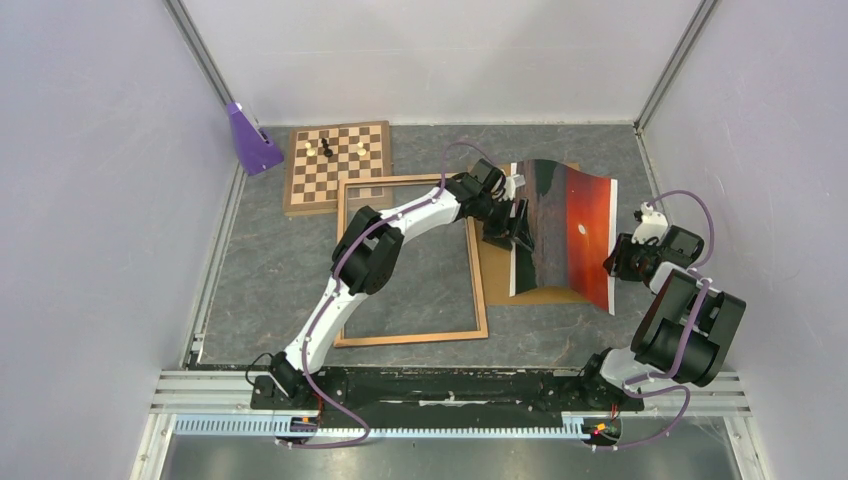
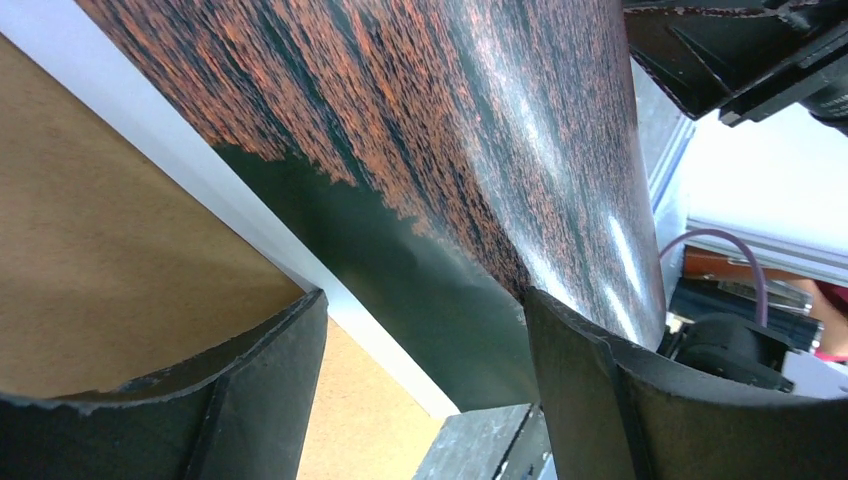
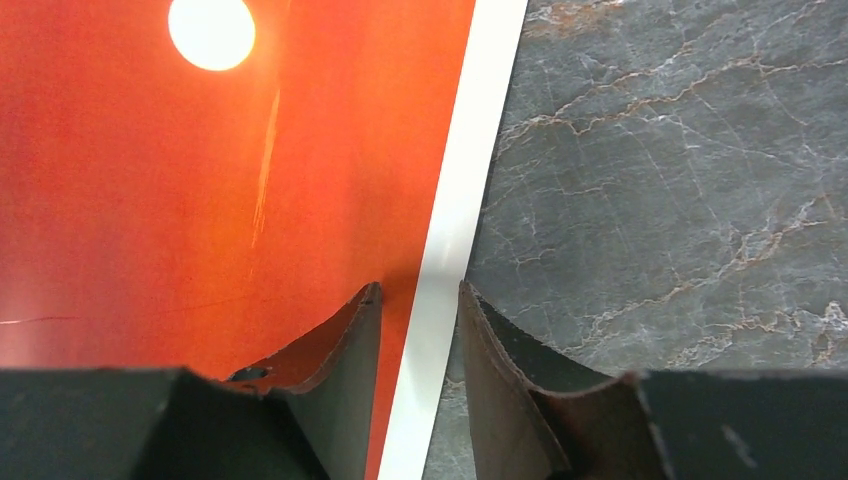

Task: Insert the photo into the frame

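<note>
Right gripper (image 1: 612, 264): positioned at the right long edge of the large rectangular sunset photo (image 1: 570, 225). Its jaws are narrowly apart and straddle the white edge strip (image 3: 455, 200), one finger over the red print and one over the grey marbled table (image 1: 560, 335). No clamping is visible.

The photo rests bowed upward on the plain brown backing board (image 1: 492, 270), to the right of centre. Its long axis runs near to far.

Left gripper (image 1: 508, 228): positioned farther back, at the left long edge of the photo. Its jaws are wide apart, with the curved dark edge between them, unclamped.

The thin light-brown wooden frame (image 1: 410, 339) lies flat just to the left of the board, with its long axis parallel to that of the photo. The transfer is therefore judged to be a leftward shift without rotation. The left arm is nearer the frame.
</note>
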`<state>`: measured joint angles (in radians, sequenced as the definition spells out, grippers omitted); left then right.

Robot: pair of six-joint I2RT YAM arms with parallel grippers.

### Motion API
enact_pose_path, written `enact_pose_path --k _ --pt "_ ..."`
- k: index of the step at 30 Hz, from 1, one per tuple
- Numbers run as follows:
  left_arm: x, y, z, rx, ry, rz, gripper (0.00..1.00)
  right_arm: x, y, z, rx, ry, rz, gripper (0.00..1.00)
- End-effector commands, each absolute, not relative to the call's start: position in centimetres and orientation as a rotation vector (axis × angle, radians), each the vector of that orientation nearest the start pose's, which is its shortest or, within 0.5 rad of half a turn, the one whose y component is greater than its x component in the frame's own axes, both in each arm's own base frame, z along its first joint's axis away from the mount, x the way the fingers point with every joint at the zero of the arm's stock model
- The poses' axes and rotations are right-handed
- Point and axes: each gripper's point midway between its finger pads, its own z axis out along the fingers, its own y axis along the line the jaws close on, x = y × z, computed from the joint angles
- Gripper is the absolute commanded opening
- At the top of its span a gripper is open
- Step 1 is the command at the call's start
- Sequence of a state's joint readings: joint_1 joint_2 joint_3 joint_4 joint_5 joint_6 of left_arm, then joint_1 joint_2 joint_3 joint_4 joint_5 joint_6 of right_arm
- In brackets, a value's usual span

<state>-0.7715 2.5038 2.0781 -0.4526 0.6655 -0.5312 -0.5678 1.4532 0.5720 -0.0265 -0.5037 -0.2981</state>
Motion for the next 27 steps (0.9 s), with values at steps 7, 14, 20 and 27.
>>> enact_pose_path --k 7,14,20,27 --pt "29.8 -51.2 5.3 0.571 2.652 -1.572 0.83 26.4 -5.4 -0.3 0.087 2.429 0.492 0.36" --pt "29.4 -52.2 6.0 0.573 2.608 -1.632 0.86 26.4 -4.5 0.1 0.031 2.401 0.554 0.36" --pt "29.2 -52.9 6.4 0.588 2.592 -1.632 0.89 26.6 -3.8 1.4 -0.031 2.345 0.580 0.36" --pt "29.4 -53.4 7.6 0.614 2.555 -1.627 0.89 26.8 -2.6 2.8 -0.113 2.279 0.648 0.37"
